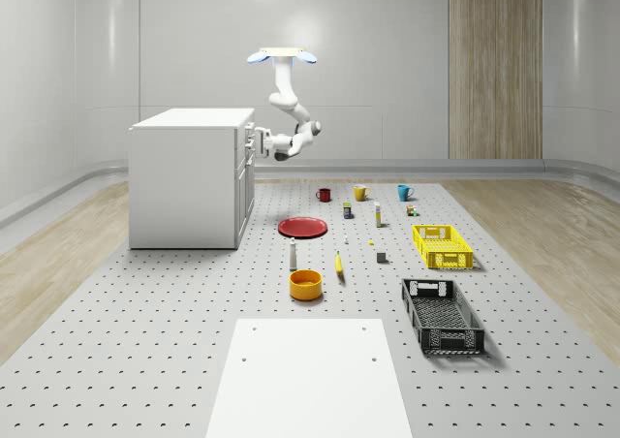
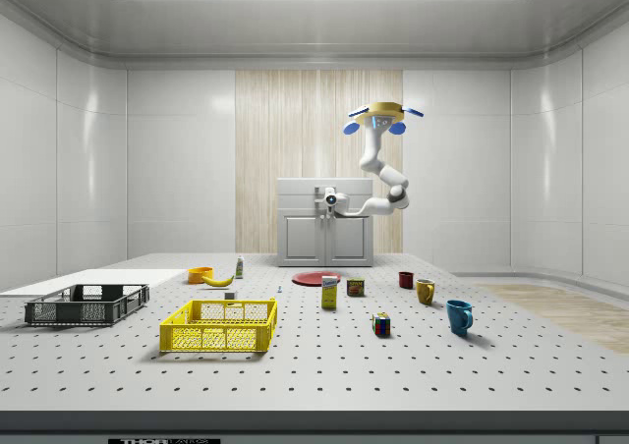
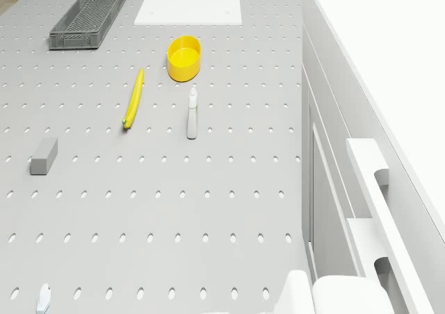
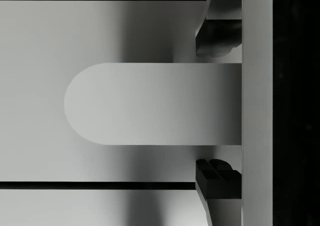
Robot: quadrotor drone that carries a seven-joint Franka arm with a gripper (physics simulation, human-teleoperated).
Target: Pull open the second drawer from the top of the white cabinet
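The white cabinet [image 1: 189, 181] stands at the whole-scene view's left, with its drawers facing right. The drone [image 1: 282, 57] hovers in the air to the right of that drawer face, and the arm bends down and left to it. My gripper [image 1: 254, 145] is at an upper drawer front, just under the cabinet top. In the wrist view a rounded white handle [image 4: 150, 103] lies between the dark fingertips [image 4: 217, 36], with a thin gap on each side. My gripper [image 4: 217, 106] is open around the handle. The drawer seams run above and below it.
On the pegboard table [image 1: 145, 341] in front of the cabinet lie a red plate [image 1: 303, 227], a white bottle [image 3: 192, 112], a banana [image 3: 133, 97] and a yellow bowl [image 3: 184, 57]. Mugs [image 1: 360, 193], a yellow crate [image 1: 442, 246] and a black crate [image 1: 442, 314] sit further right.
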